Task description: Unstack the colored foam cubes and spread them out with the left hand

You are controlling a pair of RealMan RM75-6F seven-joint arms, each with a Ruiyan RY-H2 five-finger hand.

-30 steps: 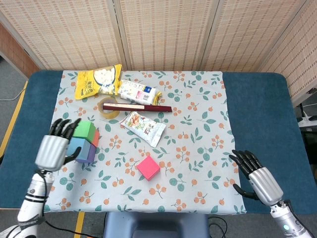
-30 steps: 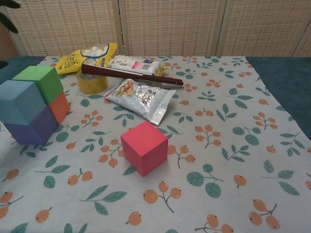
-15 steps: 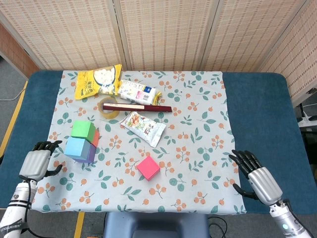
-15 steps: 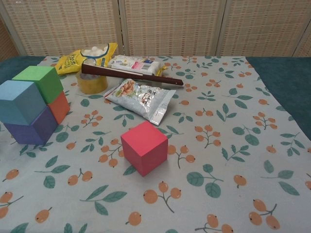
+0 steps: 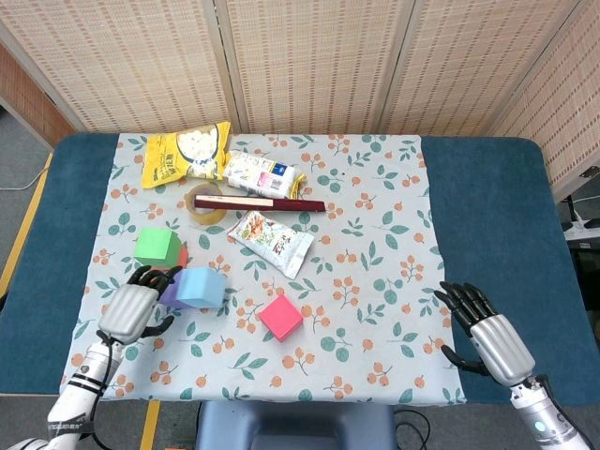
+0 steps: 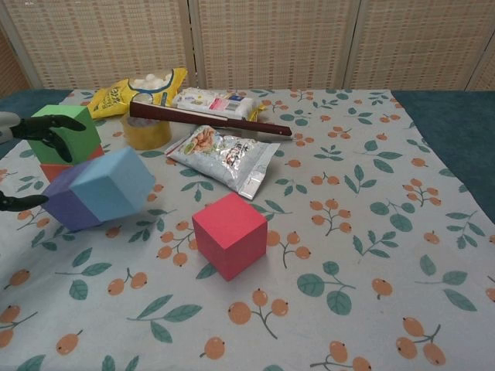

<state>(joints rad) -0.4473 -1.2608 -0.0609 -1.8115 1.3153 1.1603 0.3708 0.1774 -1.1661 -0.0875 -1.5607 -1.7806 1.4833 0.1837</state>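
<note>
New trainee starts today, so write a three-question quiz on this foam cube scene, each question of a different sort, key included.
1. True or false: the light blue cube sits flat and square on the purple cube.
2. Which cube stands alone nearest the table's front edge? A green B pink C orange
3. Fill in: the green cube rests on the ___ cube.

Key: 1 false, it is tilted, tipping toward the pink cube. 2 B. 3 orange.
</note>
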